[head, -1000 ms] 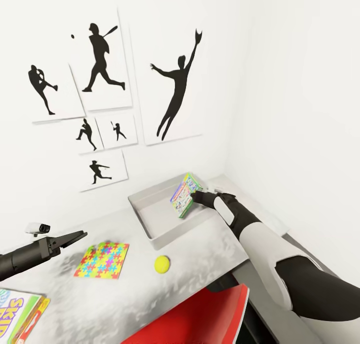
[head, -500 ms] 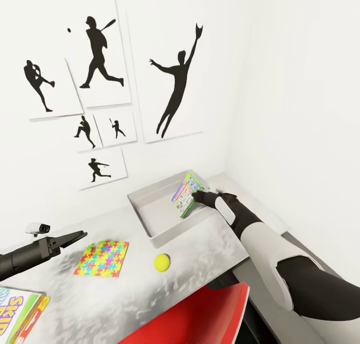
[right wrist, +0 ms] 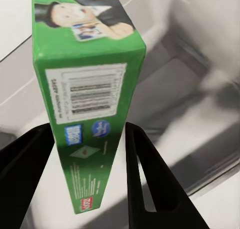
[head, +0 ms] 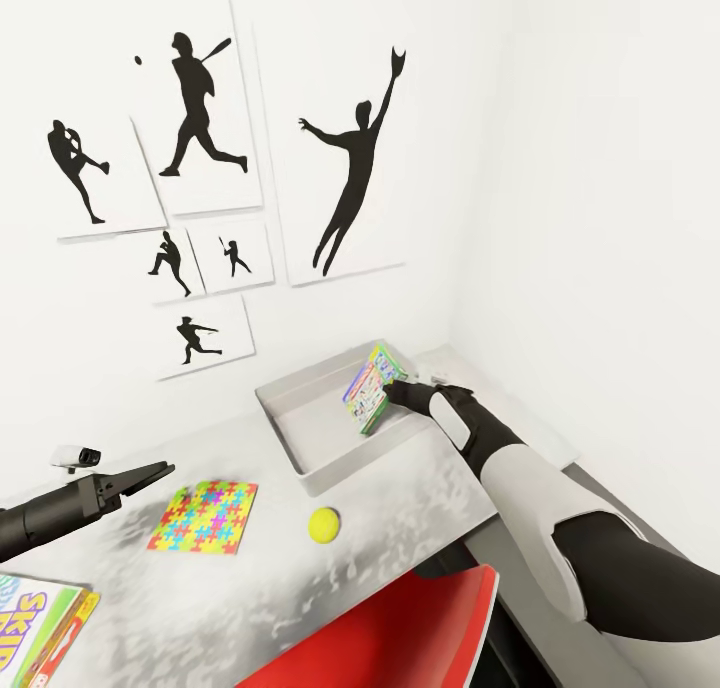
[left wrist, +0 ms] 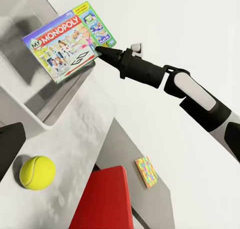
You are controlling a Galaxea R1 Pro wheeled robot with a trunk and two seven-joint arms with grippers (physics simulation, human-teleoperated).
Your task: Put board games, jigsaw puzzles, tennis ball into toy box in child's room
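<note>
My right gripper (head: 392, 395) is shut on a corner of the green Monopoly board game (head: 368, 388), which stands tilted on edge over the right end of the light-grey toy box (head: 300, 438). The right wrist view shows the green box edge (right wrist: 87, 124) between both fingers, with the tray floor beneath. On the table (head: 400, 508), a jigsaw puzzle (head: 205, 518) lies flat and the tennis ball (head: 323, 526) rests in front of the tray. My left gripper (head: 160, 470) hovers open and empty left of the puzzle. Another board game (head: 35, 628) lies at the near left corner.
A red chair (head: 400, 628) is tucked under the table's front edge. The white wall with black sports silhouettes (head: 200, 168) rises right behind the tray, and the room corner closes in on the right. A small multicoloured square (left wrist: 146, 171) lies on a grey surface beyond the chair.
The head camera shifted slightly a second ago. The right arm and the Monopoly box stay at about the same spot over the tray; the left arm has not moved.
</note>
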